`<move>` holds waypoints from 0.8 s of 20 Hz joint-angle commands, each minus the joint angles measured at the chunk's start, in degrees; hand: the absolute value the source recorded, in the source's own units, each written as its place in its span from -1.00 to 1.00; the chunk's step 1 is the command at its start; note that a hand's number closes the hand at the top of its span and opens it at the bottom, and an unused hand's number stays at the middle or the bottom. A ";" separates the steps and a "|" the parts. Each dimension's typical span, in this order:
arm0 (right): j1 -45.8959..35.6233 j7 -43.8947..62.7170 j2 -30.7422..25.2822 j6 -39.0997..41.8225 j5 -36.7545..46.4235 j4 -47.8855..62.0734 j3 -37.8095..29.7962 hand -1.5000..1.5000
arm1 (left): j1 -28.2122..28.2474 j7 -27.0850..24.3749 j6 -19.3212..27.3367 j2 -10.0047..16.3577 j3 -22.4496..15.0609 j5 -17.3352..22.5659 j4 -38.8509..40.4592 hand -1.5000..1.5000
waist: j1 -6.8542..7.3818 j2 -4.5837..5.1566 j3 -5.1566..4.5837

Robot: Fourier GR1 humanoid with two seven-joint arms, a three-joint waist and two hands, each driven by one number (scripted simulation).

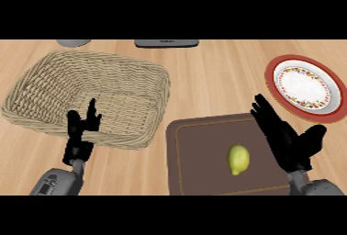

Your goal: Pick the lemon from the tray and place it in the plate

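Lemon (238, 159) and right hand (288, 140) are near each other but apart. The hand is wide open, fingers straight and thumb held off to the side, holding nothing. It hangs over the right side of the tray (196, 156), just beside the fruit. The left hand (81, 126) rests open, fingers up, near the table's (217, 69) near left corner, by the rim of a basket (88, 92).

By my reading nothing of the task is done yet: the lemon lies on the tray, ungrasped, and the grasp, the lift and the carry to the plate (306, 87) are all left.

The lemon is small, oval and smooth yellow, with a pointed end. The tray is a flat dark brown rectangle with rounded corners and a low raised border, at the table's near edge. The plate is round and glossy, red-rimmed with a speckled band round a white middle, by the right edge. The basket is pale woven wicker, square and deep. The table is light wood grain.
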 commanded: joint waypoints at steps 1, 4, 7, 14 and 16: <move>-1.23 2.85 -2.21 1.77 -3.01 0.51 -4.85 -1.00 | -1.04 -4.06 -4.07 2.05 0.79 0.06 -2.81 0.00 | 2.34 2.02 1.27; 2.84 4.09 -3.32 6.60 -10.59 4.03 -8.49 -1.00 | -4.72 -9.93 -6.30 4.61 -1.25 -3.24 -9.18 0.00 | 1.95 1.90 1.39; 1.84 5.89 -17.77 5.99 6.83 8.99 -3.28 -1.00 | -8.06 -11.05 -9.35 7.08 -1.87 -3.63 -12.86 0.00 | 3.79 1.78 0.81; -3.72 12.92 -24.67 -1.91 28.55 4.20 6.37 -1.00 | -5.90 -13.12 -13.40 9.90 -1.31 -2.44 -16.38 0.00 | 4.39 1.53 0.97; -8.31 21.76 -21.97 -3.27 31.60 2.03 8.36 -1.00 | -3.02 -16.62 -14.15 8.82 -1.37 -2.44 -14.21 0.00 | 3.82 2.02 1.07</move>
